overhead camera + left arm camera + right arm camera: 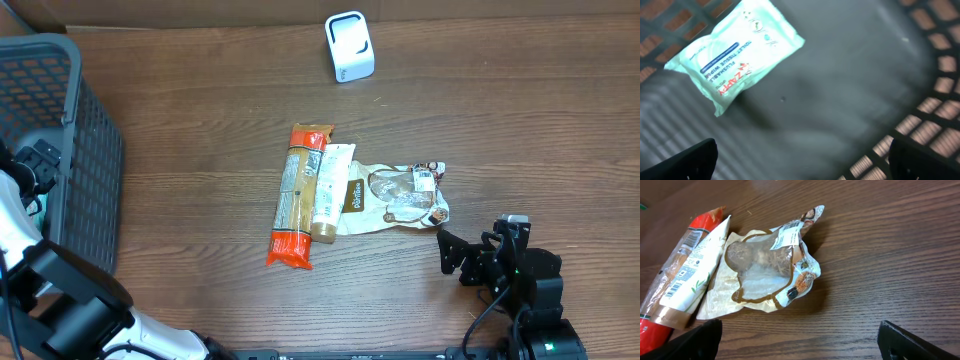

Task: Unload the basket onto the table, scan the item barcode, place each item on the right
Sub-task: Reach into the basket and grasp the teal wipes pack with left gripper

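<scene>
The right pincer (800,342), jaws wide and empty, hangs just below the crumpled clear-and-brown snack bag (765,270) lying mid-frame on the brown wooden tabletop (890,255); the left pincer (802,160) gapes empty over the dark mesh basket (850,85). Nothing is lifted, so pickup and presenting to the small white scanner (349,46), top centre, apparently remain.

bare table (520,120) lies open around the clustered packets (300,195); the basket wall (95,150) blocks the left edge.
</scene>
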